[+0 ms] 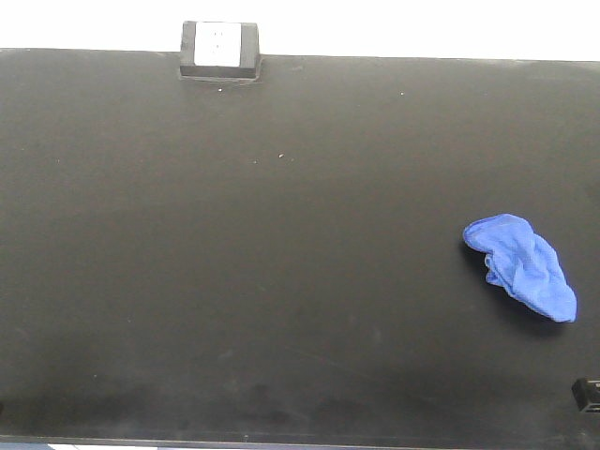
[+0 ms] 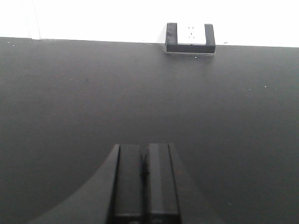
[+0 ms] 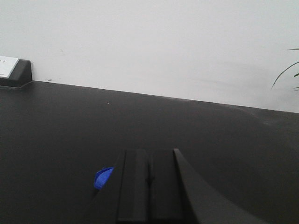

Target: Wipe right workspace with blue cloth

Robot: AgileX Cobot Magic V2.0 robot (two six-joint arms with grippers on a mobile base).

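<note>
The right workspace [image 1: 281,281], a wide matte black countertop, is filling nearly all of the front view and is showing faint pale smudges near its front edge and a few tiny light specks toward the back. A white wall [image 3: 154,42] is running along its far edge. Against that wall, left of centre in the front view, a small black box [image 1: 219,52] with a white face is sitting on the counter; it is also showing at the back of the left wrist view and at the far left edge of the right wrist view.

The blue cloth [image 1: 523,265] is lying crumpled on the right side of the counter, near the right edge of the front view and well apart from the box, with bare countertop lying around it. Nothing is touching it.

The left gripper [image 2: 144,175] is hovering over open countertop with its two dark fingers pressed together and nothing between them. The right gripper [image 3: 149,179] is likewise showing its fingers closed against each other, holding nothing; a small corner of the blue cloth is peeking out just beside its left finger, low in the right wrist view, though whether the finger is touching the fabric I cannot tell.

A small dark part [image 1: 587,394] is poking in at the lower right corner of the front view. Thin green plant leaves [image 3: 287,74] are entering at the right edge of the right wrist view.
</note>
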